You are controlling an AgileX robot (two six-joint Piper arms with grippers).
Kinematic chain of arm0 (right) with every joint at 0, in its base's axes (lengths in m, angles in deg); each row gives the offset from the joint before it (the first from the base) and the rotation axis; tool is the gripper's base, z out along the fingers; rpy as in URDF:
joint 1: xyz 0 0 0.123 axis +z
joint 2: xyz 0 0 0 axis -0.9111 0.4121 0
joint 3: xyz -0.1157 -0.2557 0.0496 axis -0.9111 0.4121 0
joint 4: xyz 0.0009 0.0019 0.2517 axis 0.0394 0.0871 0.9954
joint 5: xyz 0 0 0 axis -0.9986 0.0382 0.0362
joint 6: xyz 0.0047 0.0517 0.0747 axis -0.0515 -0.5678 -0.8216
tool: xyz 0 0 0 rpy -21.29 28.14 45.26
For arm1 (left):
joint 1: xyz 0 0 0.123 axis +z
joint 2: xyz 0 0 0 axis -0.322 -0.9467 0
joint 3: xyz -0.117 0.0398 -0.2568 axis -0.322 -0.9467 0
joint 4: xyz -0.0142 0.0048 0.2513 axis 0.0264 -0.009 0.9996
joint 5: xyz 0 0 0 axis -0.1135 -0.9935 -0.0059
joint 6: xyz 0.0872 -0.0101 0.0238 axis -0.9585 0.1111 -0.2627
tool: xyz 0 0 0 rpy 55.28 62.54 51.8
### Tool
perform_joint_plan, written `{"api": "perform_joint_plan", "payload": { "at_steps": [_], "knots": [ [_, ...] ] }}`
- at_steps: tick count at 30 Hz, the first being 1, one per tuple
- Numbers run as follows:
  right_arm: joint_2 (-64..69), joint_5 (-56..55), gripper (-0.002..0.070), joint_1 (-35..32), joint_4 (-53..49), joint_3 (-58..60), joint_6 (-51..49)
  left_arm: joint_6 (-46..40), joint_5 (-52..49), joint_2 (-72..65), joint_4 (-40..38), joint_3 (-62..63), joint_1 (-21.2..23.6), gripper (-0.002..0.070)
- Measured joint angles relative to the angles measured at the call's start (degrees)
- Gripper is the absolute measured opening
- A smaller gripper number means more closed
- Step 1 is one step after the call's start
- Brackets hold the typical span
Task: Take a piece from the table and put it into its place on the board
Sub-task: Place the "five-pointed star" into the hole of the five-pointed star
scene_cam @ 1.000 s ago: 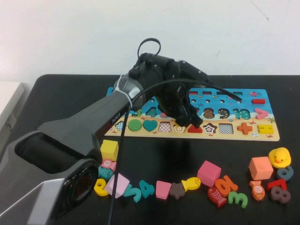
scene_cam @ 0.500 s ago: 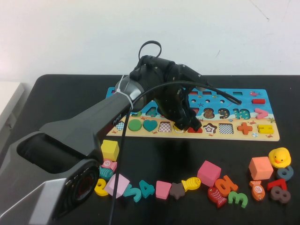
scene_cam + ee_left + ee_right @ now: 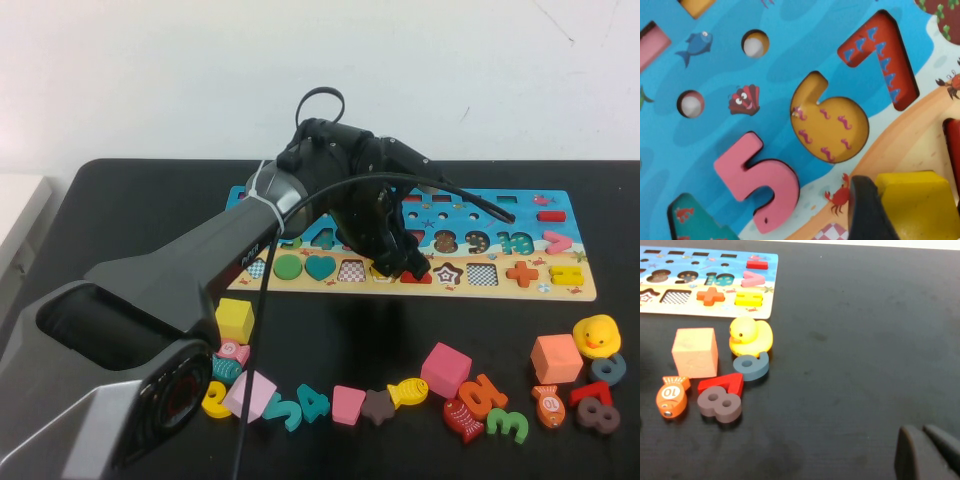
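Note:
The puzzle board [image 3: 560,285] lies at the back of the black table. My left gripper [image 3: 400,264] is low over its bottom row of shape slots, between the checkered slot and the star. In the left wrist view one of its fingers [image 3: 865,212] presses against a yellow block piece [image 3: 915,202], which is held above the board's sandy strip [image 3: 900,150] below the 6 [image 3: 832,122] and next to the pink 5 [image 3: 757,177]. The other finger is out of frame. My right gripper [image 3: 925,452] is shut and empty, well above bare table, and is not in the high view.
Loose pieces lie along the table's front: yellow cube [image 3: 233,320], pink cube [image 3: 445,368], orange cube [image 3: 556,358], yellow duck [image 3: 597,335], plus numbers and fish. The duck [image 3: 750,336] and orange cube [image 3: 695,352] also show ahead of my right gripper.
My left gripper has come down slightly over the board's shape row, with the pentagon slot still partly showing. In the last half second it has stayed still.

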Motion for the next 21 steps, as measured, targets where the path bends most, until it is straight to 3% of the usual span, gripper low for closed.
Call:
{"api": "perform_joint_plan", "payload": {
  "at_steps": [21],
  "knots": [
    [0.0, 0.0, 0.0018, 0.0, 0.0, 0.0, 0.0, -0.1, -0.4, -1.1, 0.1, 0.6, 0.0, 0.0338]
  ]
}}
